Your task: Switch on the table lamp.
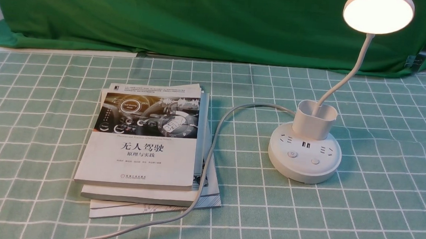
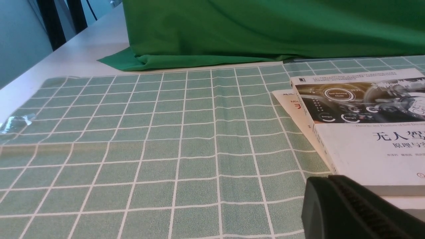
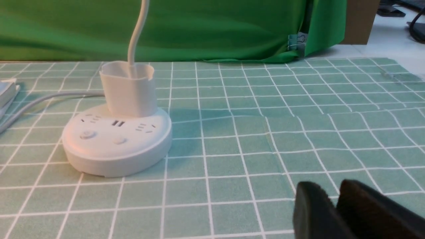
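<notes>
The table lamp [image 1: 304, 154] sits glowing on the counter's [image 1: 379, 206] right side, near the books [image 1: 147, 145]; its broad base looks steady, the thin neck bendy, so any touch belongs on the base buttons. Right gripper [image 3: 332, 212] fingers look partly open, holding nothing; the left gripper [image 2: 352, 212] I cannot tell.

You see only a dark corner of the left tool [image 2: 358, 212] and of the right tool [image 3: 348, 212], each cut by its wrist view's edge. The table lamp [image 3: 116, 139] loses its head above the right wrist frame.
</notes>
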`<state>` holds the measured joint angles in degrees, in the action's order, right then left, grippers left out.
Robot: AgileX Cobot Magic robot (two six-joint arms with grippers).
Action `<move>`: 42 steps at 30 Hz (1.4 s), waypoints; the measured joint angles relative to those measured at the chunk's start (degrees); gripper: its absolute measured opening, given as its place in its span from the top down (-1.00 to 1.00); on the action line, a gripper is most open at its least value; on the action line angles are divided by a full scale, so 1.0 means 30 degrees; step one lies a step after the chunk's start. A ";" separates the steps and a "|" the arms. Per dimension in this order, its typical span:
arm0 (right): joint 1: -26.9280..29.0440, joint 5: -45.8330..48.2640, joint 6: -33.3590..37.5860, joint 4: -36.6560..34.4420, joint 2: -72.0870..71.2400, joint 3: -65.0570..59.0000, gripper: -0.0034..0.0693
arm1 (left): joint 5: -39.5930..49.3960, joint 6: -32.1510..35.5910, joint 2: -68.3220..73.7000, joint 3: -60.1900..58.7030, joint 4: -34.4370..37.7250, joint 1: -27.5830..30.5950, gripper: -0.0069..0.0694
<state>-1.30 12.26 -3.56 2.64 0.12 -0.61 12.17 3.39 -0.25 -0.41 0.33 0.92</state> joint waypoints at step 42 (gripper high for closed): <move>0.0000 0.0059 0.0000 0.0000 0.0000 0.0000 0.26 | 0.0000 0.0000 0.0000 0.0000 0.0000 0.0000 0.76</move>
<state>-1.30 12.44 -3.56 2.64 0.12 -0.61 12.17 3.39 -0.25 -0.41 0.33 0.92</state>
